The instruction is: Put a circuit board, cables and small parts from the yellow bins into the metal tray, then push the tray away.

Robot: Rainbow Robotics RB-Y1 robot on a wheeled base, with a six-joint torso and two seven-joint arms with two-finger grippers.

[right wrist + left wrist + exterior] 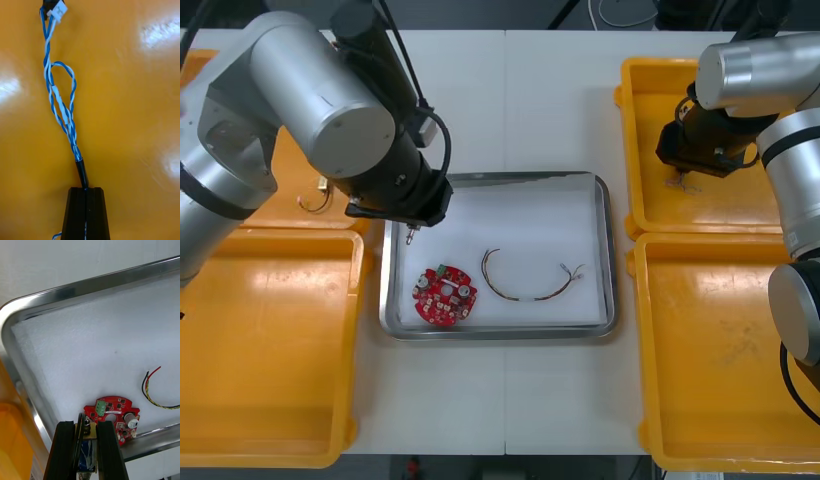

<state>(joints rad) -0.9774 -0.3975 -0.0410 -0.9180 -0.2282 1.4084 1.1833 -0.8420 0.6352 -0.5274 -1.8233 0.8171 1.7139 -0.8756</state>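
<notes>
Pinching a twisted blue-and-white cable (61, 107), the right gripper (85, 190) stands in the far right yellow bin (650, 150); the left gripper (86, 423) clamps a small metal part (88, 429) above the white-lined metal tray (93, 282), at its left edge.

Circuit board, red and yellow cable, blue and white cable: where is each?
circuit board (445, 296), front view, centre.
red and yellow cable (525, 297), front view, bottom of curve.
blue and white cable (62, 108), right wrist view, middle.
</notes>
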